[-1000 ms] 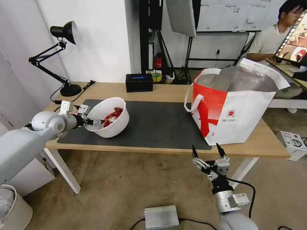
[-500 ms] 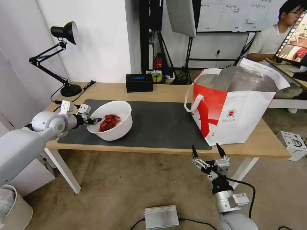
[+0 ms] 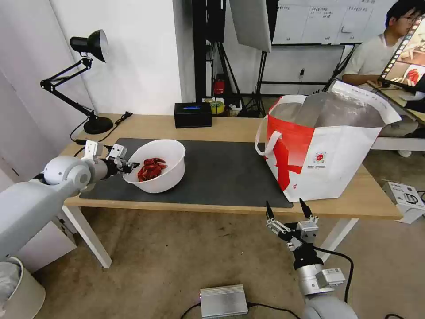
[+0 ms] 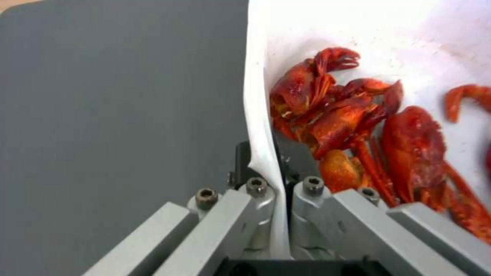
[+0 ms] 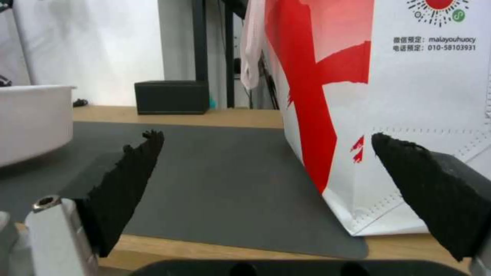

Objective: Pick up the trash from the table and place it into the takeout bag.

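Observation:
A white round bowl [image 3: 160, 177] holding red crayfish shells [image 3: 150, 168] sits over the left part of the dark grey mat [image 3: 221, 173] on the table [image 3: 212, 126]. My left gripper [image 3: 129, 167] is shut on the bowl's left rim. The left wrist view shows both fingers pinching the thin white rim [image 4: 258, 126] with the shells [image 4: 353, 126] just inside. The takeout bag [image 3: 327, 150] stands open at the table's right end. Below the table's front edge, my right gripper [image 3: 287, 210] hangs open, and its own view shows the bag [image 5: 409, 96] and bowl [image 5: 30, 122].
A black tissue box [image 3: 192, 114] stands at the table's back edge, and a black desk lamp [image 3: 86, 79] at the back left corner. A grey metal box [image 3: 223, 300] lies on the floor in front. A person sits at another desk behind the bag.
The left gripper has carried the bowl a little rightward along the mat and left it still leaning toward the gripper. The right arm has stayed still.

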Motion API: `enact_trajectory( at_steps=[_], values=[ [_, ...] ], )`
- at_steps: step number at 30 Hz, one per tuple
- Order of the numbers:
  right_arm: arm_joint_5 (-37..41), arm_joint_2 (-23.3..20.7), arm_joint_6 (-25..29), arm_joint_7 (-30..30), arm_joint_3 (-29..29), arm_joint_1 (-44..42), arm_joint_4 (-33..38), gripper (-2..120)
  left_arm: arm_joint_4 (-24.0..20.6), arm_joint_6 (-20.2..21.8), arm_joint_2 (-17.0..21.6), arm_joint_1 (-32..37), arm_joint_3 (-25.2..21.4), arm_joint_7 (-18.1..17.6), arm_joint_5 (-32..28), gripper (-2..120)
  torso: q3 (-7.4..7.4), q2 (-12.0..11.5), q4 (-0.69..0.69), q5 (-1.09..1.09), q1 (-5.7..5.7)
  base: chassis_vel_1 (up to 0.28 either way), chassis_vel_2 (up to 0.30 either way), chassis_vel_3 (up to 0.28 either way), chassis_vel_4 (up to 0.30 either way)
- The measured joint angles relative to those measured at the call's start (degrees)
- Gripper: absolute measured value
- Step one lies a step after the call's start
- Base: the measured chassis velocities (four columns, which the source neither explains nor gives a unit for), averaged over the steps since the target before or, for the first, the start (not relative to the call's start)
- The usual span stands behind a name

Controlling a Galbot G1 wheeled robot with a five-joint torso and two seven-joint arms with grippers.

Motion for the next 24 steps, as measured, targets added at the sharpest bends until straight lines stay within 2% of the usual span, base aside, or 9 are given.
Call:
enact_trajectory(
  at_steps=[5, 13, 24],
  values=[
    [0.0, 0.0, 0.0, 0.0, 0.0, 0.0, 0.0, 100, -2.0, 0.2, 0.6, 1.6, -1.9, 0.0, -0.5, 0, 0.0, 0.0, 0.0, 0.01, 0.0, 0.0, 0.0, 0.0, 0.0],
    [0.0, 0.0, 0.0, 0.0, 0.0, 0.0, 0.0, 100, -6.8, 0.2, 1.8, 6.8, -7.9, -0.5, -2.0, 0, 0.0, 0.0, 0.01, 0.02, 0.0, 0.0, 0.0, 0.0, 0.0],
    [0.0, 0.0, 0.0, 0.0, 0.0, 0.0, 0.0, 100, -11.2, 0.1, 3.5, 9.5, -11.6, -1.2, -4.4, 0, 0.0, 0.0, 0.01, 0.02, 0.0, 0.0, 0.0, 0.0, 0.0]
  ],
)
